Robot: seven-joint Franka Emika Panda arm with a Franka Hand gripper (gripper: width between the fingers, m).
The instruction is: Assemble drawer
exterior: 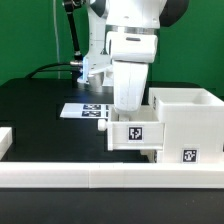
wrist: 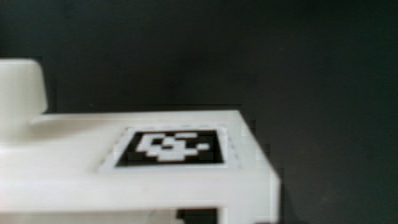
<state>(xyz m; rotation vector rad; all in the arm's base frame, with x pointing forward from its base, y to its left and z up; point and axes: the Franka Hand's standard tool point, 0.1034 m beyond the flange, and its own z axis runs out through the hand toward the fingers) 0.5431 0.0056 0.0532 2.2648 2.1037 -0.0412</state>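
A small white tray with a square tag on its face sits just off the exterior view's left side of the tall white box casing. The tray seems to hang slightly above the black table. My gripper comes straight down into the tray behind its near wall and looks shut, though its fingertips are hidden. In the wrist view the tray's white surface and its tag fill the lower part, with a raised white part beside them. The second tray is partly in view, shut in the casing below this one.
The marker board lies flat on the table behind the tray. A long low white border rail runs across the front. A short white piece sits at the exterior view's left edge. A cable trails at the back left.
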